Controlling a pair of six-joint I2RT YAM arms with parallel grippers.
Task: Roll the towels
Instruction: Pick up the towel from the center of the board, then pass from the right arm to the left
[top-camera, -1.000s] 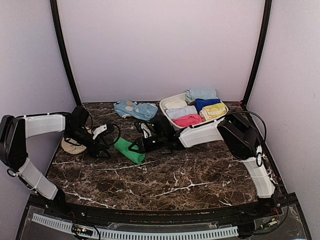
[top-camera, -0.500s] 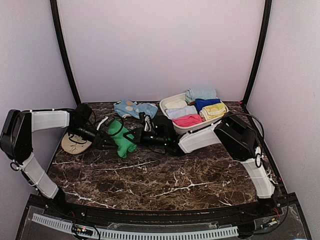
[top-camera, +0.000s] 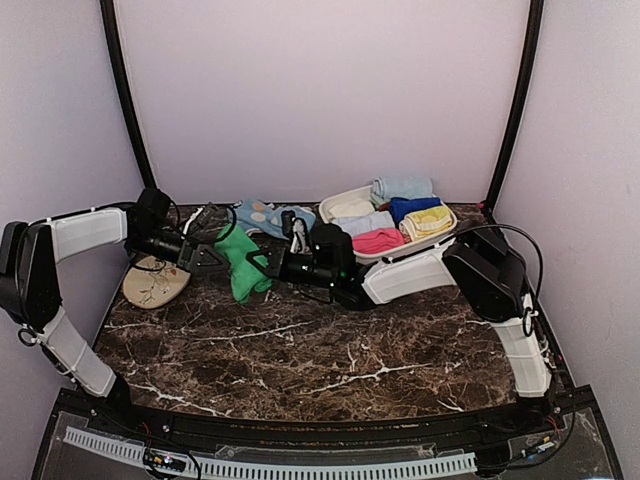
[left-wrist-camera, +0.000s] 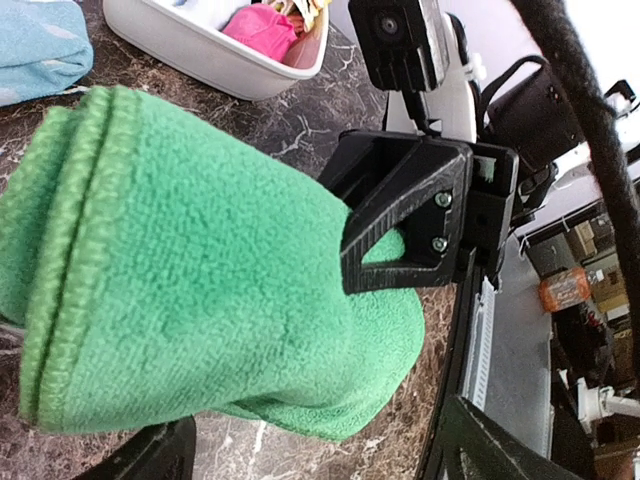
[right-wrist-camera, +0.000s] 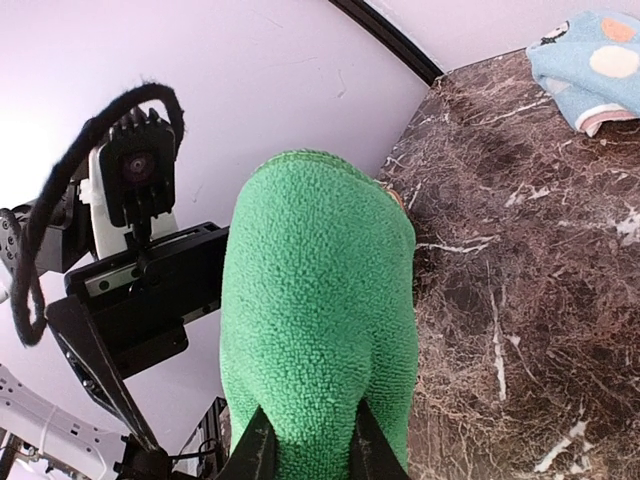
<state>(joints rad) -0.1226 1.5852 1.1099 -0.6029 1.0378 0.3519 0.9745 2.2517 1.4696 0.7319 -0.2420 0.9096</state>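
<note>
Green towel (top-camera: 241, 266): one, plain bright green, soft looped pile, with a stitched hem ridge along one edge in the left wrist view (left-wrist-camera: 200, 300). It is bundled into a thick, loose tube with a rounded end (right-wrist-camera: 320, 290). Its long axis runs roughly far to near in the top view, leaning slightly, with the near end drooping toward the table (top-camera: 350, 345); whether it touches the table cannot be told. It sits at the left-centre of the table, between the two end effectors.

Right end effector (right-wrist-camera: 312, 450): black fingers pinched narrowly on one end of the green towel.

Left end effector (left-wrist-camera: 320, 455): fingers spread wide, one at each side of the towel, gripping nothing.

Table: dark brown marble pattern with white veins.

White tray (top-camera: 330, 212): rectangular, at the far right, holding folded cloths in pink, blue, yellow and pale blue.

Light blue spotted cloth (top-camera: 262, 214): crumpled, at the far centre.

Tan oval disc (top-camera: 155, 285): flat, leaf-printed, at the left.
</note>
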